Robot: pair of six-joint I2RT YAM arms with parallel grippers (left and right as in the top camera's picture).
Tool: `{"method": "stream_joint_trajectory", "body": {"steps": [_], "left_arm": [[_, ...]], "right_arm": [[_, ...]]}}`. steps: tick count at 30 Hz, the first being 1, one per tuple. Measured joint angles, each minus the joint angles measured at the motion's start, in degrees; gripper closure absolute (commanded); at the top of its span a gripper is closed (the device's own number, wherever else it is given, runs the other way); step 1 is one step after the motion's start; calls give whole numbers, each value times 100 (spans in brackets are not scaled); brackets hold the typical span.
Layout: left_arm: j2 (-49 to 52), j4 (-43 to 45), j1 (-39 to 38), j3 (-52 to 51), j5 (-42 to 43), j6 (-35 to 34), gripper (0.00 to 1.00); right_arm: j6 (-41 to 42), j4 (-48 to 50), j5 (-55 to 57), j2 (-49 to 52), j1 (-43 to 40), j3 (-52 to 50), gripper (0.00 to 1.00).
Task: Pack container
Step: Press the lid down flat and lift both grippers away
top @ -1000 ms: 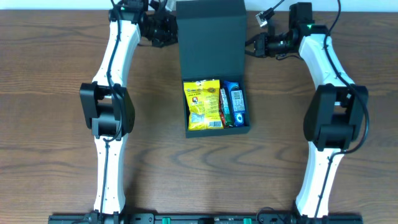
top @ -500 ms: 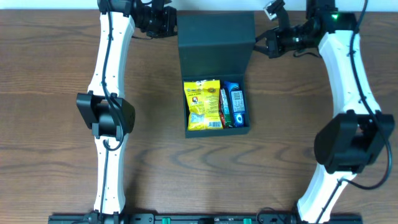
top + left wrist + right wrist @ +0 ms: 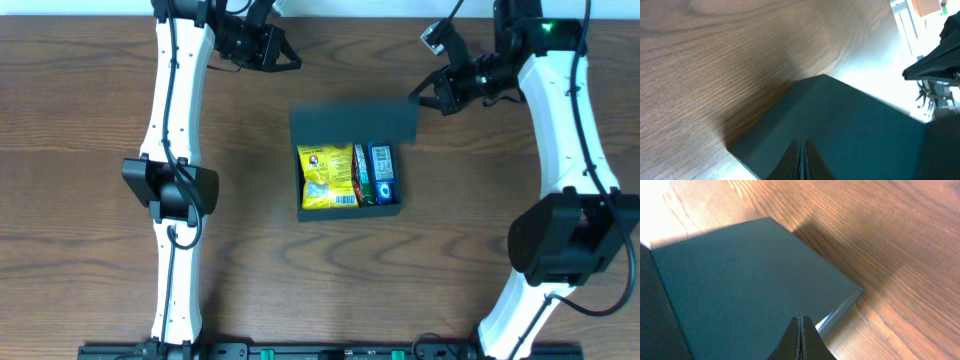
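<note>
The container (image 3: 350,205), a dark teal box, sits mid-table with a yellow packet (image 3: 328,175), a thin red bar (image 3: 361,175) and a blue packet (image 3: 381,172) inside. Its flap lid (image 3: 355,122) is blurred and tipped forward over the box's back part. My left gripper (image 3: 292,62) is shut and empty, up and to the left of the lid. My right gripper (image 3: 415,98) is shut and empty by the lid's right corner. In the wrist views, the left gripper (image 3: 802,144) and the right gripper (image 3: 800,320) show closed tips above the lid (image 3: 855,130) (image 3: 740,280).
The bare brown wooden table (image 3: 100,250) surrounds the box. Both white arms reach in from the front edge, the left arm (image 3: 170,180) on the left side and the right arm (image 3: 570,150) on the right. A pale wall edge runs along the table's back.
The lid, which stood open behind the box, has swung forward over it and is blurred. Both shut grippers have risen.
</note>
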Motion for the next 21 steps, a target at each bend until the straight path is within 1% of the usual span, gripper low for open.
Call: {"method": "stream_joint_trajectory", "body": {"steps": [7,13,16,21], "left_arm": [[-2,-70,-7,0,0,197,94],[-2,-59,-7,0,-61,195,94],[-4,-46,-15,0,-516,-146,94],[-4,-7,-50,0,-1628,-1082,94]], "right_arm": [[-85,2,256,0,0,0,98],[-28,437,444,0,0,-2,98],[302,868,846,0,0,0,98],[833,1167,1676,0,0,0,99]]}}
